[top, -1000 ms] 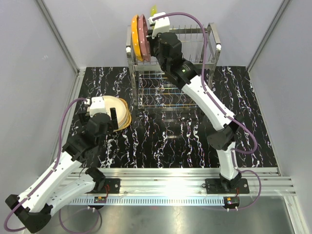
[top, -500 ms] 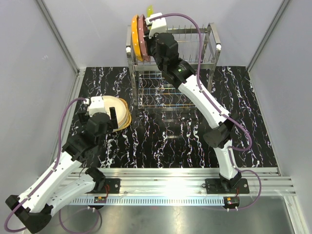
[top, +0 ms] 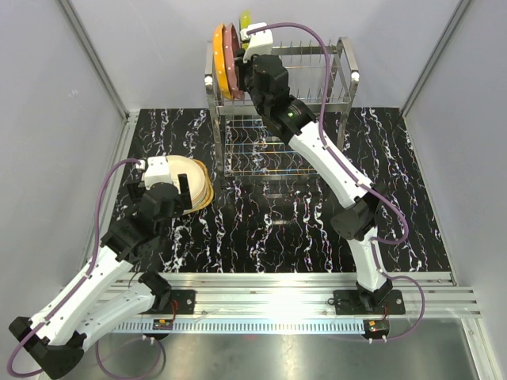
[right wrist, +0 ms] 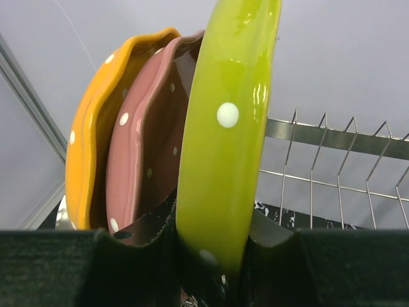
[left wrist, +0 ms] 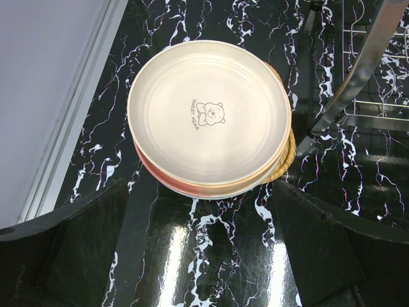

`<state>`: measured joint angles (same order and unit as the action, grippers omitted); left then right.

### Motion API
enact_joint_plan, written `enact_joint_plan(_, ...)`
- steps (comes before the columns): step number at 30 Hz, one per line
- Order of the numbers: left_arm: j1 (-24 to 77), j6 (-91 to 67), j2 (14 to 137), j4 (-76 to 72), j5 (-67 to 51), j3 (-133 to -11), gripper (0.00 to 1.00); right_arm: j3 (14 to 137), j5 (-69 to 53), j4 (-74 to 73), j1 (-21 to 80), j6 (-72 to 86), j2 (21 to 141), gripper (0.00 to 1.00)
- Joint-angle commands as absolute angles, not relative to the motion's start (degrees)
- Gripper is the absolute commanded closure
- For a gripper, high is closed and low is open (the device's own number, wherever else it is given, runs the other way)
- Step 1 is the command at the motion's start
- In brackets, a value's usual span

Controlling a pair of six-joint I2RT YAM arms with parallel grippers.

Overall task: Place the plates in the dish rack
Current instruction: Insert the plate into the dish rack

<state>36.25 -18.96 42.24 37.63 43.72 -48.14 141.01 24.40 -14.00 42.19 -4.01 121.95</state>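
Note:
Atop the steel dish rack (top: 345,71), at its left end, an orange plate (top: 219,59) and a pink plate (top: 231,49) stand on edge. My right gripper (top: 252,41) is shut on a lime-green dotted plate (right wrist: 227,128), held upright just right of the pink plate (right wrist: 150,147) and the orange one (right wrist: 89,160). A stack of plates (top: 198,188) lies on the table at the left, a cream plate (left wrist: 208,118) with a bear print on top. My left gripper (left wrist: 204,246) hovers open at the stack's near edge, holding nothing.
The rack's upright prongs (right wrist: 332,137) to the right of the green plate stand free. A rack leg (left wrist: 358,70) slants close to the stack's right side. The enclosure wall and metal rail (left wrist: 70,121) run along the stack's left.
My right gripper has carried the green plate a little to the left, closer to the pink plate. The left arm has not moved.

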Motion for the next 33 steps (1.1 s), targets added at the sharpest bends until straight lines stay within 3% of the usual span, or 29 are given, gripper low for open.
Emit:
enact_joint_plan(1, 35.9, -18.6, 42.4, 35.0, 43.4, -48.0, 0.01, 142.3, 23.9, -5.8, 42.2, -2.3, 118.5, 1.00)
enact_joint_plan(10, 35.9, -18.5, 42.6, 34.9, 42.7, -47.9, 0.01, 137.6, 24.9, -5.8, 42.2, -2.1, 117.0, 0.88)
enact_joint_plan(14, 35.8, -18.4, 42.8, 34.8, 42.5, -48.0, 0.01, 135.5, 25.7, -5.8, 42.1, -2.3, 116.4, 0.74)
enact_joint_plan(16, 35.8, -18.4, 42.8, 34.8, 42.5, -48.0, 0.01, 134.8, 25.6, -5.3, 42.2, -2.5, 116.0, 0.63)
enact_joint_plan(20, 35.7, -18.4, 42.9, 34.8, 42.3, -48.0, 0.01, 134.7, 25.4, -5.7, 42.2, -2.5, 116.0, 0.59)
enact_joint_plan(26, 35.5, -18.4, 43.2, 34.8, 41.9, -48.0, 0.01, 134.7, 25.0, -6.2, 42.1, -2.7, 115.3, 0.46)
enact_joint_plan(33, 35.3, -18.3, 43.2, 34.7, 41.7, -48.0, 0.01, 133.0, 24.3, -5.5, 42.2, -2.5, 113.7, 0.42)
